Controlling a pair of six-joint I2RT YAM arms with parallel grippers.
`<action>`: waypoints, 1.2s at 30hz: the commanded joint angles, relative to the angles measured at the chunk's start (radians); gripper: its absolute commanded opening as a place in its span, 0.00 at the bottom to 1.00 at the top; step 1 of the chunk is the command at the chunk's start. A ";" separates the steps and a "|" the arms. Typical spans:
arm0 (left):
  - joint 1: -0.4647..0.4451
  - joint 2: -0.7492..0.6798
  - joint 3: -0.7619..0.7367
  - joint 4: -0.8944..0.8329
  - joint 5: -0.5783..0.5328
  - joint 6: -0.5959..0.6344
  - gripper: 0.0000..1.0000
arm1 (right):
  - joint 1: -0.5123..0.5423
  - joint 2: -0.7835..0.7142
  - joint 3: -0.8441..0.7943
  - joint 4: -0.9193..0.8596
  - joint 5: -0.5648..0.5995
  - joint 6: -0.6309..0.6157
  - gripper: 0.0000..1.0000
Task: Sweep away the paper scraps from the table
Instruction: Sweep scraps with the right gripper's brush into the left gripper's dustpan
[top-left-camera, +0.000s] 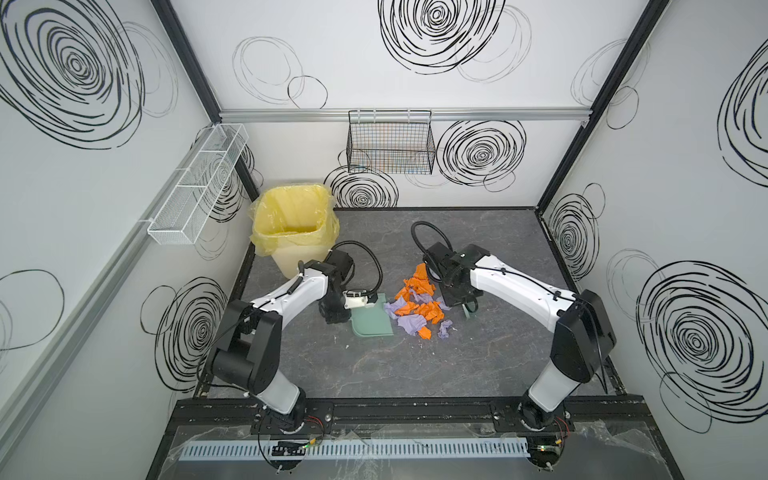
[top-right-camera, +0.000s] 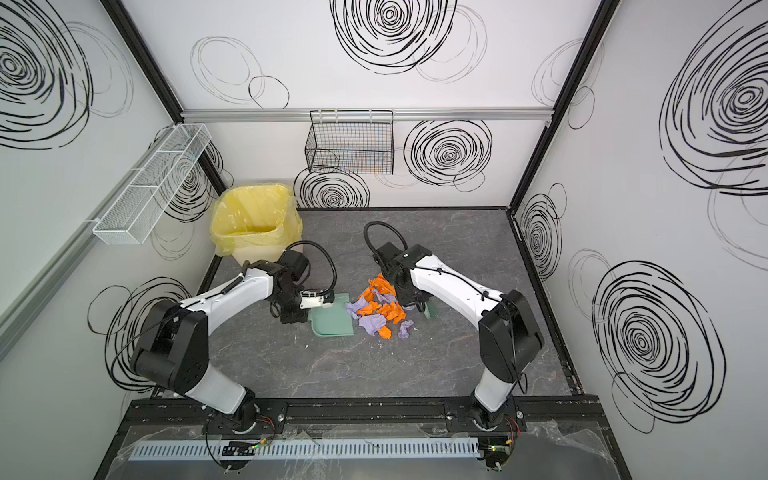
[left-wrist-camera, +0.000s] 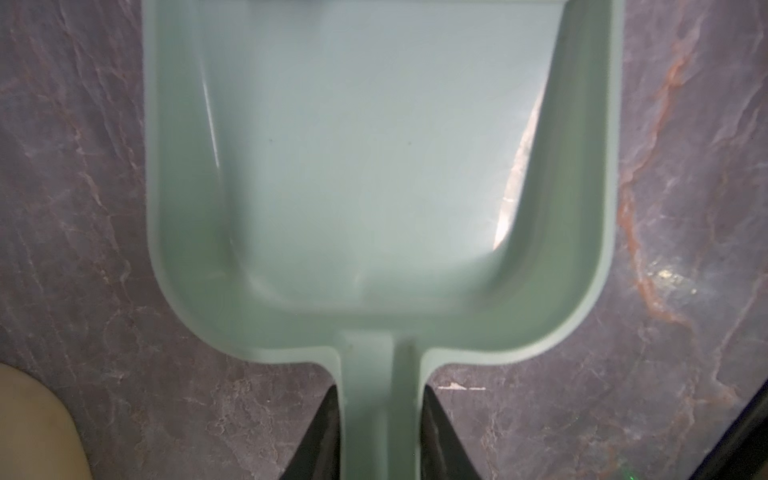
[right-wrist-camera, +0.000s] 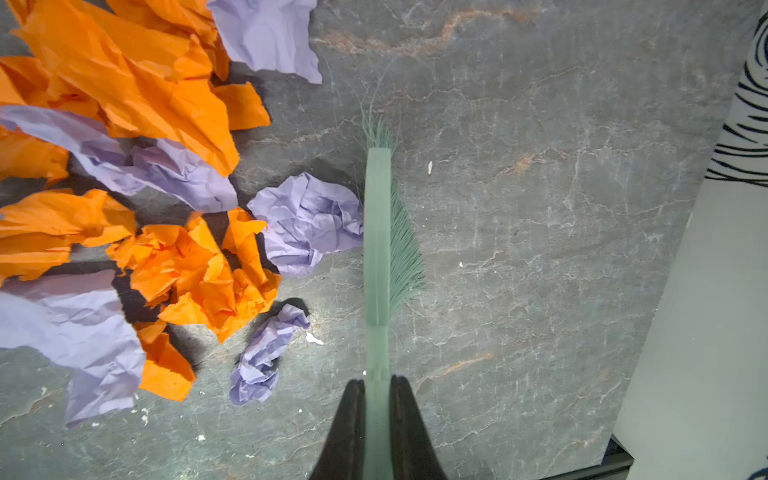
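Holding the brush (right-wrist-camera: 377, 232) by its thin green stem, the right gripper (right-wrist-camera: 377, 388) has its fingers pinched tight on it. The bristles rest on the table (top-left-camera: 415, 374), and one crumpled lavender ball lies against the brush's back. The left gripper (left-wrist-camera: 380, 392) pinches the handle of the dustpan (left-wrist-camera: 374, 166) between its two fingers. The tray lies flat on the table, and the left wrist view shows nothing in it.

In both top views the paper scraps (top-left-camera: 417, 305) sit in one loose orange and lavender heap at the middle of the frame. The dustpan's open lip is just beside the heap's left edge and the brush is on its right.

By my reading the task is at an early-to-middle stage. The scraps look gathered and both tools are in hand, but no scrap is in the tray. None shows inside the yellow-lined bin (top-left-camera: 291, 224) at the upper left. The heap has yet to be pushed across the lip and probably carried to that bin. A few pale crumbs also dot the table below the heap.
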 joint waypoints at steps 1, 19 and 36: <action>-0.012 0.018 0.017 -0.028 -0.014 0.011 0.00 | 0.031 0.037 0.028 0.013 -0.061 0.025 0.00; -0.060 0.048 -0.019 0.068 0.005 -0.057 0.00 | 0.228 0.192 0.239 0.029 -0.178 0.057 0.00; -0.069 0.036 -0.040 0.085 0.028 -0.070 0.00 | 0.295 0.178 0.369 -0.008 -0.214 0.076 0.00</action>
